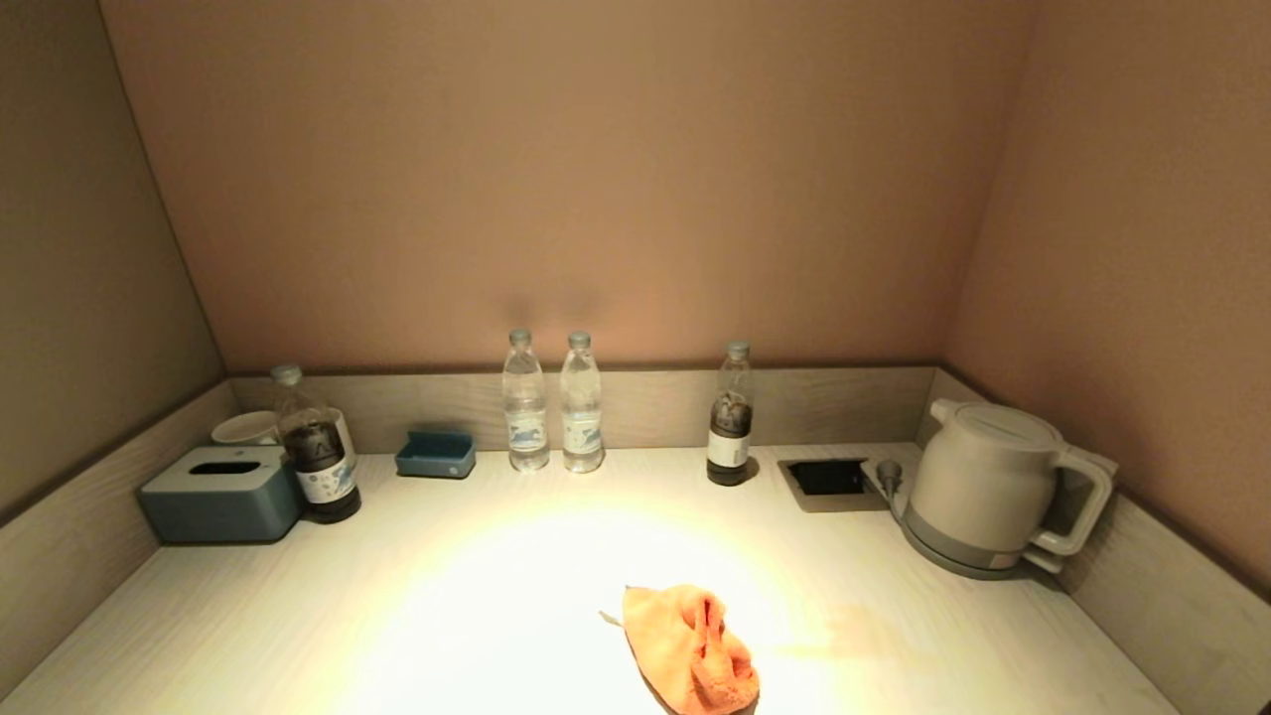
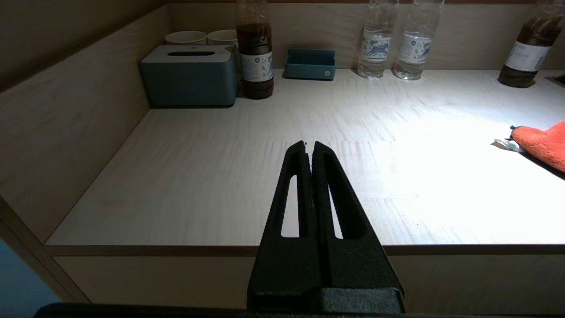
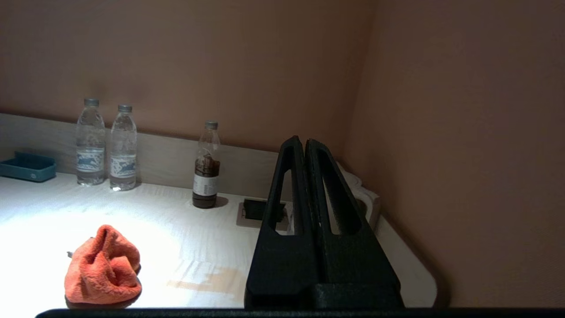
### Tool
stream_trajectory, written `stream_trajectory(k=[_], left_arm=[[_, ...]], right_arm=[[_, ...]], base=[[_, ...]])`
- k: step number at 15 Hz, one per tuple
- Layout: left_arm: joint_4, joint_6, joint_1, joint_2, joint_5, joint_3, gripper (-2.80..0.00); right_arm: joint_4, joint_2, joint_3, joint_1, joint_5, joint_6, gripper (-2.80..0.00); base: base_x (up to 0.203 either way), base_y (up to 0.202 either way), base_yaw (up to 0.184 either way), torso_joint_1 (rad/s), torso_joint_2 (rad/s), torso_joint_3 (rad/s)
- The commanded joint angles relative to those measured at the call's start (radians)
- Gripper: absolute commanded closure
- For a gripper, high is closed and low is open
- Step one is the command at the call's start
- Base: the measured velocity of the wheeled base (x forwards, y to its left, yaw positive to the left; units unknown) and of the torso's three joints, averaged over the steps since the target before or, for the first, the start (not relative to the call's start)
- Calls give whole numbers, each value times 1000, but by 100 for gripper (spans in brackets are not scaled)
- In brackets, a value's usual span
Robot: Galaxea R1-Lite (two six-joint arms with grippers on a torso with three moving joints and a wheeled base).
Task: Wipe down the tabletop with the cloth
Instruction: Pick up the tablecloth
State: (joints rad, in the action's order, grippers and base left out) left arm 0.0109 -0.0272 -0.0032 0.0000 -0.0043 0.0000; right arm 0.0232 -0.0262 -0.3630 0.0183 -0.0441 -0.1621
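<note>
A crumpled orange cloth [image 1: 692, 650] lies on the pale wooden tabletop [image 1: 467, 596] near the front edge, a little right of centre. It also shows in the left wrist view [image 2: 542, 143] and the right wrist view [image 3: 102, 268]. A brownish stain [image 1: 854, 636] marks the tabletop just right of the cloth; it also shows in the right wrist view [image 3: 209, 280]. Neither gripper shows in the head view. My left gripper [image 2: 309, 145] is shut and empty, held off the front edge at the left. My right gripper [image 3: 301, 140] is shut and empty, raised at the front right.
Along the back wall stand a blue tissue box [image 1: 220, 493], white cups [image 1: 246, 428], a dark-drink bottle [image 1: 315, 449], a small blue tray [image 1: 436, 454], two water bottles [image 1: 552, 402], another dark-drink bottle [image 1: 732, 417], a recessed socket [image 1: 826, 479] and a white kettle [image 1: 998, 487].
</note>
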Motion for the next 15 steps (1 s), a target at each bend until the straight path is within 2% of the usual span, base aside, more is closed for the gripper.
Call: stream_trajectory(k=[1, 4, 6, 10, 13, 15], left_arm=[[0, 0, 0, 0, 0, 0, 0], [0, 0, 0, 0, 0, 0, 0], [0, 0, 0, 0, 0, 0, 0], [0, 0, 0, 0, 0, 0, 0], [0, 0, 0, 0, 0, 0, 0], [0, 0, 0, 0, 0, 0, 0]], right_arm=[[-94, -105, -69, 0, -9, -64, 0], [-67, -229, -98, 0, -27, -11, 0], [-35, -449, -123, 0, -57, 62, 0], [6, -1016, -237, -14, -162, 228, 0], [23, -1316, -341, -89, -211, 352, 0], [27, -1459, -400, -243, -183, 443, 0]], base=[[0, 0, 0, 0, 0, 0], [0, 0, 0, 0, 0, 0], [0, 0, 0, 0, 0, 0], [0, 0, 0, 0, 0, 0], [0, 0, 0, 0, 0, 0], [0, 0, 0, 0, 0, 0]])
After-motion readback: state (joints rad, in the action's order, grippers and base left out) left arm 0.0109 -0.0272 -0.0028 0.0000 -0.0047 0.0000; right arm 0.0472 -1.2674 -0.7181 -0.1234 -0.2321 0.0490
